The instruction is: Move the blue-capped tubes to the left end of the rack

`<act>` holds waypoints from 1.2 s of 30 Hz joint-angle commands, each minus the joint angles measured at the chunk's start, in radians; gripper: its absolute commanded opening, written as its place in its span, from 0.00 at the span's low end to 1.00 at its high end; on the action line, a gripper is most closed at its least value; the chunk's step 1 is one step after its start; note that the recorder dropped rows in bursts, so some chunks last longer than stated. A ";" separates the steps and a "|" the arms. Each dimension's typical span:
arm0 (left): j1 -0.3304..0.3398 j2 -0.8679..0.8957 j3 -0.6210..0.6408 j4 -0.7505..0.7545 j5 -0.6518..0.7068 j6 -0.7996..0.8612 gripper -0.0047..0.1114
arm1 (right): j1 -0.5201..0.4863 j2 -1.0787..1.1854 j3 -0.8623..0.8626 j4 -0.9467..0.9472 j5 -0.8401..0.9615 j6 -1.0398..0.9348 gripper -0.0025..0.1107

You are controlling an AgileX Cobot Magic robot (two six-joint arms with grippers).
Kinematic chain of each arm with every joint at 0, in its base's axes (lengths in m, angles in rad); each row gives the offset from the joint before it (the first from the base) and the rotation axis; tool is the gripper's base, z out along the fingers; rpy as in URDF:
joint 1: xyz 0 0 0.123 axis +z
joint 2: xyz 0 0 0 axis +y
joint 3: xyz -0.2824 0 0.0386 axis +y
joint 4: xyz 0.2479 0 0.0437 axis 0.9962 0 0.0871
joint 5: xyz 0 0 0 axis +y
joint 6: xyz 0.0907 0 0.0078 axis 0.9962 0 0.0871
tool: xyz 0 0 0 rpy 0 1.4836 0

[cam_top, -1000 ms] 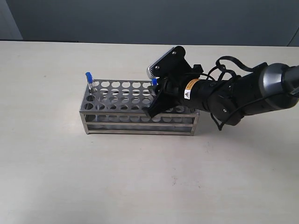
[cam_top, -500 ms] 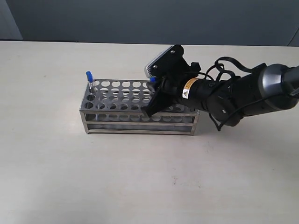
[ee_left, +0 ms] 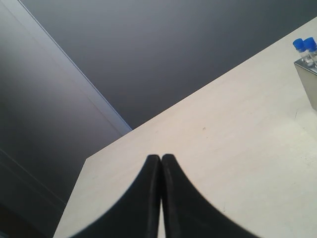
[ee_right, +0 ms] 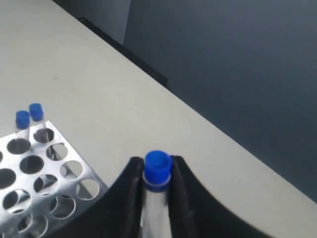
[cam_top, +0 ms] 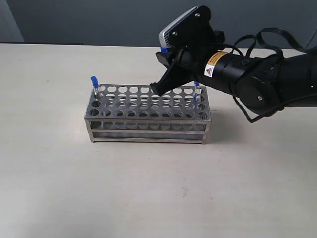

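The steel rack [cam_top: 148, 115] stands mid-table. My right gripper [cam_top: 164, 55] hangs above its middle, shut on a blue-capped tube [cam_top: 163, 50] that is clear of the holes. In the right wrist view the cap [ee_right: 157, 169] sits between the fingertips of that gripper [ee_right: 157, 166]. Two more blue-capped tubes [ee_right: 22, 119] [ee_right: 35, 111] stand at the rack's left end [cam_top: 93, 82]. Another tube [cam_top: 196, 85] stands near the right end. My left gripper [ee_left: 161, 158] is shut and empty, far from the rack [ee_left: 309, 79]; it is outside the exterior view.
The rack [ee_right: 44, 168] has many empty holes between its two ends. Bare beige table [cam_top: 158, 188] surrounds it. A dark wall [cam_top: 99, 20] runs behind the table's far edge.
My right gripper has shut on a blue-capped tube in the rack's middle and lifted it straight up out of its hole. The rack and other tubes stayed put.
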 commanded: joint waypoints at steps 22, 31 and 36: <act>-0.002 0.003 -0.005 -0.001 -0.003 -0.005 0.05 | 0.138 0.210 -0.175 -0.368 -0.268 0.625 0.02; -0.002 0.003 -0.005 -0.001 -0.003 -0.005 0.05 | 0.139 0.333 -0.296 -0.412 -0.196 0.590 0.02; -0.002 0.003 -0.005 -0.001 -0.005 -0.005 0.05 | 0.139 0.370 -0.306 -0.434 -0.166 0.588 0.02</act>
